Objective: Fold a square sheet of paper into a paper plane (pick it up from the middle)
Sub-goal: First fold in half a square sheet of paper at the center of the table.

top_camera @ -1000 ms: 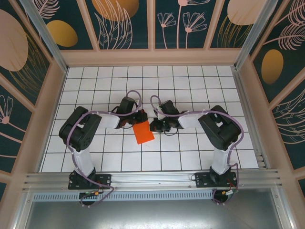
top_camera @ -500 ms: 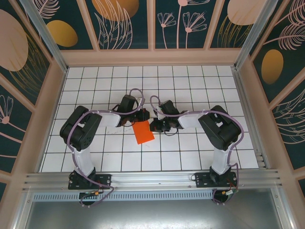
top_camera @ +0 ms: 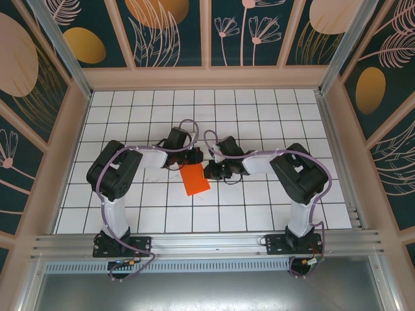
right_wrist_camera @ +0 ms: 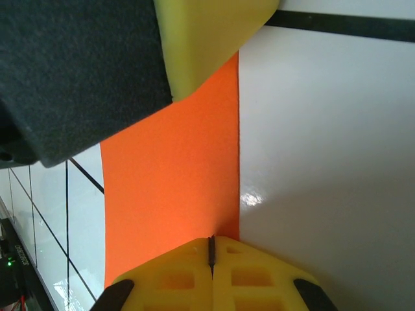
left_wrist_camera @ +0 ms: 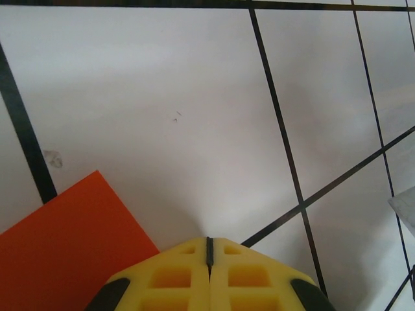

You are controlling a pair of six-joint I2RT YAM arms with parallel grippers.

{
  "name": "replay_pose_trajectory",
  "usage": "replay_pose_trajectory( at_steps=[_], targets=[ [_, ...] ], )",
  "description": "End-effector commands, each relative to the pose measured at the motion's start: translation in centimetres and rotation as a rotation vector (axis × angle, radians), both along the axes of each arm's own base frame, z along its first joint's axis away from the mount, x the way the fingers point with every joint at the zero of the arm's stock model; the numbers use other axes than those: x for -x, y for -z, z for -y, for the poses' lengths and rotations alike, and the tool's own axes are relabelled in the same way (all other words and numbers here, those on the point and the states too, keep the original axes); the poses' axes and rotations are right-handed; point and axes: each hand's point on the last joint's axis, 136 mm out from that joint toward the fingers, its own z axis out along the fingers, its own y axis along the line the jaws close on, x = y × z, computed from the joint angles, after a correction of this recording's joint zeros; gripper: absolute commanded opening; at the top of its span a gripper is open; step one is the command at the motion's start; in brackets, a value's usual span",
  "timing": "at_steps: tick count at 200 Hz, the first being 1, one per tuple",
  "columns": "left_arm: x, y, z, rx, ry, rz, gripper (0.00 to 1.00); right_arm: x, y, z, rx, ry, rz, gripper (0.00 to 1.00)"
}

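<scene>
The orange-red sheet of paper (top_camera: 194,181) lies flat on the white tiled floor as a small rectangle between both arms. My left gripper (top_camera: 198,157) is shut at the paper's far edge. In the left wrist view its yellow fingertips (left_wrist_camera: 209,241) meet over bare tile, with the paper's corner (left_wrist_camera: 65,249) just to their left. My right gripper (top_camera: 207,172) is shut at the paper's right side. In the right wrist view its tips (right_wrist_camera: 211,240) rest on the paper (right_wrist_camera: 168,175) near its straight edge, with the paper seemingly pinched between them. The left gripper's finger (right_wrist_camera: 207,39) shows beyond.
The tiled floor (top_camera: 259,116) is open behind and to both sides of the arms. Patterned walls (top_camera: 207,39) enclose it on three sides. An aluminium rail (top_camera: 207,243) with the arm bases runs along the near edge. Purple cables (top_camera: 211,137) loop over both wrists.
The left arm has reached a little further right, bringing its gripper along the paper's far edge toward the right gripper. The paper and the right arm have stayed put.
</scene>
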Motion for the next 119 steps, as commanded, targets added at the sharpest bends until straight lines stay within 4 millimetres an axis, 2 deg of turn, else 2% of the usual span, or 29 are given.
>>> replay_pose_trajectory(
  at_steps=[1, 38, 67, 119],
  targets=[
    [-1.4, 1.9, -1.6, -0.097, -0.052, 0.002, 0.08, 3.6, 4.1, 3.9, 0.178, -0.004, -0.121, 0.0],
    [-2.5, 2.1, -2.3, -0.11, -0.072, 0.015, 0.1, 5.2, 5.1, 5.4, 0.222, -0.02, -0.153, 0.0],
    [-3.7, 2.0, -3.1, -0.106, -0.085, 0.034, 0.12, 5.5, 5.2, 5.4, 0.215, -0.018, -0.162, 0.0],
    [-5.7, 0.8, -4.4, -0.041, -0.105, 0.1, 0.15, 5.6, 5.2, 5.2, 0.204, -0.016, -0.172, 0.0]
  ],
)
